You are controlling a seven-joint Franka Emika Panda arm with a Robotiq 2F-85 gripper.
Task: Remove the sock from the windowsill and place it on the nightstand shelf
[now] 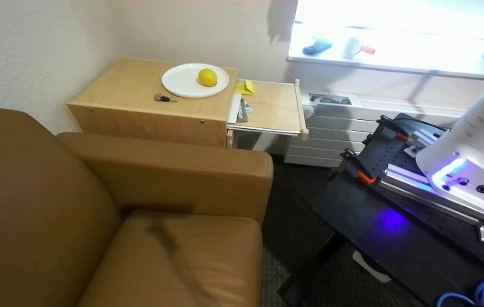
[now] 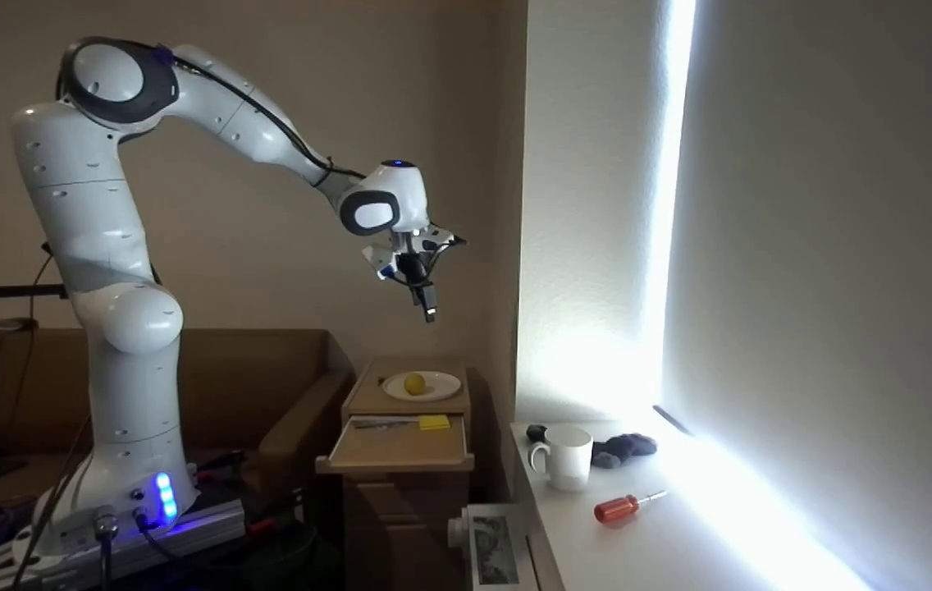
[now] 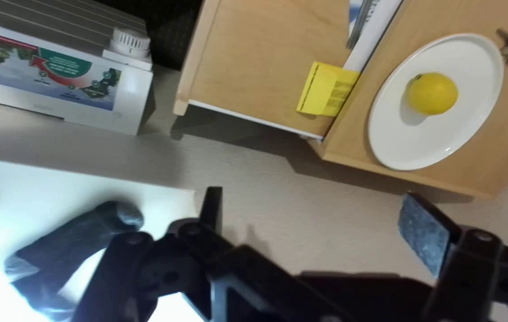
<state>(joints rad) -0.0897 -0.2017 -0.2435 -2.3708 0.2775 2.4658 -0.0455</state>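
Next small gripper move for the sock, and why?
I'd probably shift the open gripper across toward the sock before lowering it: in the wrist view, the sock lies on the windowsill, off to one side, not between the fingers.

An exterior view looks down over the chair [image 1: 139, 187], an exterior view along the windowsill [image 2: 663, 550]. All see the plate [image 3: 433, 138], the wrist view closest.
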